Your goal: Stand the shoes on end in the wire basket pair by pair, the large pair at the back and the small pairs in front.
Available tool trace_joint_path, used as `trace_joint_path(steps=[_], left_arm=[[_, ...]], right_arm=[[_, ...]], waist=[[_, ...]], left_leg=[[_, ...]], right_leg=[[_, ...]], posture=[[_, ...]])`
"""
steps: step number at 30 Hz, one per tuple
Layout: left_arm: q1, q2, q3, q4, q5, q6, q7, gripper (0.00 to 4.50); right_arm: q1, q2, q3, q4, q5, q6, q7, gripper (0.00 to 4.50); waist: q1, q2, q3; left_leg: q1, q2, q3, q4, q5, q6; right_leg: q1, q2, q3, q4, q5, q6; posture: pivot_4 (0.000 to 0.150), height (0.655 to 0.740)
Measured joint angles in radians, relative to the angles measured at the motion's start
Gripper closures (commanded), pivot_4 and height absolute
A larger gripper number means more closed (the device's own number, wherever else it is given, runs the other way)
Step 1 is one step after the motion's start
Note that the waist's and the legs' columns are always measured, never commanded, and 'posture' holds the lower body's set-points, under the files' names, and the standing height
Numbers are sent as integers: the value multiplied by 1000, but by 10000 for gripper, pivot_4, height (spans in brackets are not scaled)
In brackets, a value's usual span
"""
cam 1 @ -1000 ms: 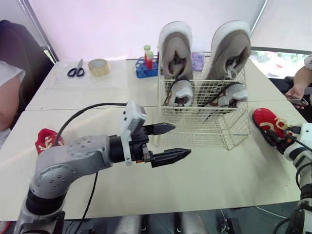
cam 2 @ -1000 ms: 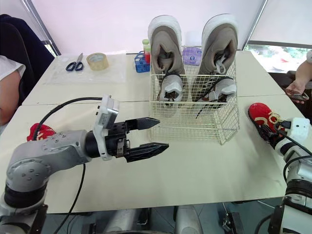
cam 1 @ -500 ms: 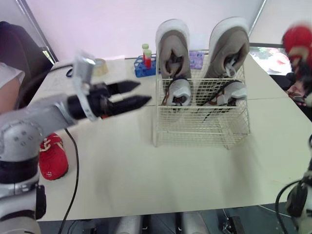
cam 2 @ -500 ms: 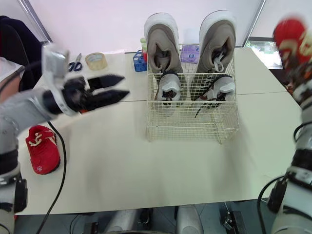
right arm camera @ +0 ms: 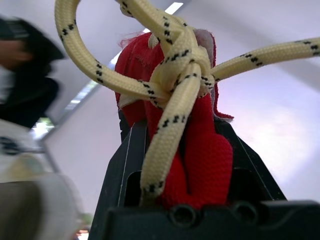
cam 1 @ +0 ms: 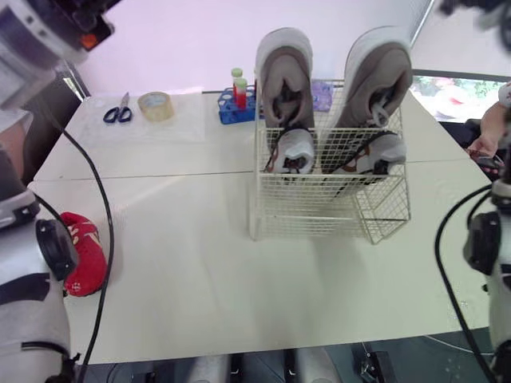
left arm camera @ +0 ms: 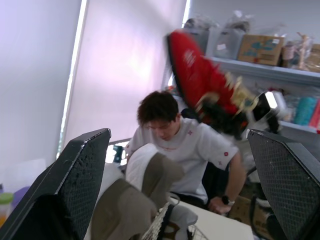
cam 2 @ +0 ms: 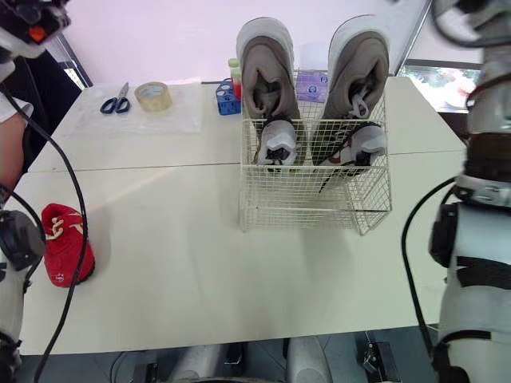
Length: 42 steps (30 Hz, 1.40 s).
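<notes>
Your right claw [right arm camera: 182, 150] was pinching the held red shoe [right arm camera: 205, 165]. Its two black fingers [right arm camera: 125, 170] were pressed against the red cloth from both sides, and the cream lace [right arm camera: 170, 85] was knotted across the front of the shoe. This shoe was up in the air, off the desk [cam 1: 200, 263] and outside the wire basket [cam 1: 319, 209]. Your left claw [left arm camera: 180, 135] was spread wide, with its fingers [left arm camera: 75, 185] well apart from each other, and it was also raised off the desk. The second red shoe [cam 2: 65, 254] lay flat on the desk, well apart from the basket, on the robot's left side of it. Inside the basket, the left large shoe [cam 1: 286, 80] and the right large shoe [cam 1: 380, 76] stood on end at the back, side by side, and both rose high over the basket's rim. The left small shoe [cam 1: 297, 150] and the right small shoe [cam 1: 374, 152] stood just in front of them, each before one large shoe. Behind the basket, on its left side, a blue tube rack [cam 1: 238, 102] stood near its back corner. Further to the left from there lay a tape roll [cam 1: 155, 105] and a pair of scissors [cam 1: 116, 112]. A person [left arm camera: 185, 145] in a white T-shirt sat beyond the basket.
</notes>
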Motion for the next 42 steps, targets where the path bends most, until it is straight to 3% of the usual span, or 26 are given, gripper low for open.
trace_joint_path(steps=[6, 13, 22, 30, 41, 42], left_arm=[[-105, -49, 7, 4, -57, 97, 77, 0], [-111, -14, 16, 44, -66, 186, 102, 0], [-118, -22, -36, 219, 122, 128, -66, 0], [-175, -51, -50, 233, 175, 155, -186, 0], [-118, -64, -78, 195, 236, 174, -281, 0], [-107, -73, -80, 191, 245, 169, -293, 5392]], right_arm=[[0, 77, 63, -25, -31, -76, 54, 32279], [20, 98, 60, -33, -31, -115, 67, 32279], [53, 98, 59, -119, -32, -114, 66, 32279], [89, 107, 77, -160, -72, -101, 58, 32279], [101, 140, 90, -199, -91, -111, 53, 32279], [105, 140, 93, -202, -91, -110, 55, 32709]], waist=[[0, -5, 2], [-5, -5, 3], [-1, -5, 3], [-3, -5, 3], [-2, -5, 3], [-1, -5, 3]], left_leg=[[-10, -2, 0, 4, 2, -5], [-11, 0, -1, 1, 8, -13], [-11, 0, -1, 3, 7, -12], [-12, 0, -1, 2, 8, -11], [-12, 0, -1, 4, 8, -10], [-12, 0, -1, 4, 8, -10]], right_leg=[[-15, -1, 2, 13, 2, 3], [-21, 2, 2, 20, 2, 3], [-20, 2, 2, 20, 2, 2], [-21, 2, 2, 21, 2, 2], [-22, 1, 3, 24, 2, 2], [-22, 1, 3, 24, 2, 2]], posture=[[1500, 7400], [1500, 7400], [1500, 7400], [1500, 7400], [1500, 7400], [1500, 7400]])
